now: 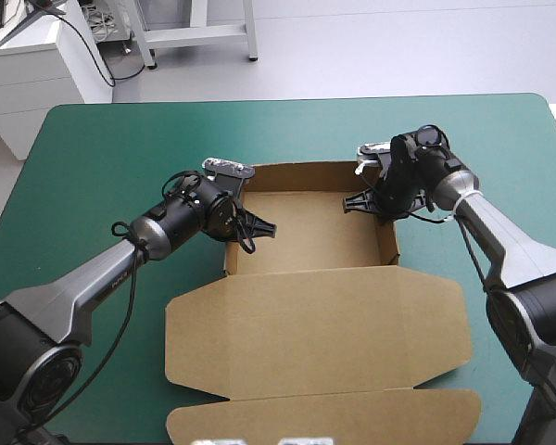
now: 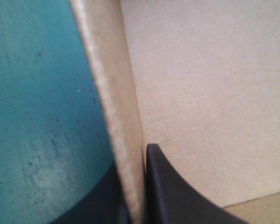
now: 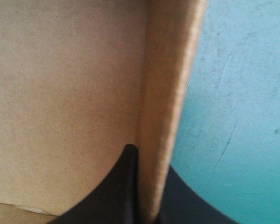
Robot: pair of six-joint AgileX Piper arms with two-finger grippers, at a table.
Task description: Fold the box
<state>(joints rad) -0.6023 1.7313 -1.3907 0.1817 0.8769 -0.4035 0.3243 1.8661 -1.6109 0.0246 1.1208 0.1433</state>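
Nearest the robot, the lid (image 1: 315,320) of the box (image 1: 306,246) lies flat on the teal-green cover (image 1: 93,148), with its tuck flap (image 1: 324,417) closest of all. Behind the lid is the tray part of the box, sitting about mid-table with its walls up.

The left gripper (image 1: 256,225) is pinched on the box's left wall (image 2: 116,93) — one black finger inside the tray, one outside, board sandwiched between. The right gripper (image 1: 357,201) has the same narrow pinch on the box's right wall (image 3: 165,93). Farthest off, the box's back wall (image 1: 301,170) stands upright between the two.

So I'd say this is the wall-setting step: the sides are raised and both are clamped so the folds take. Next move, my guess — loosen each pinch and lift clear of the box without dragging the board along. That board looks springy, so a wall could lean outward once it's let go. Worth easing off gently.
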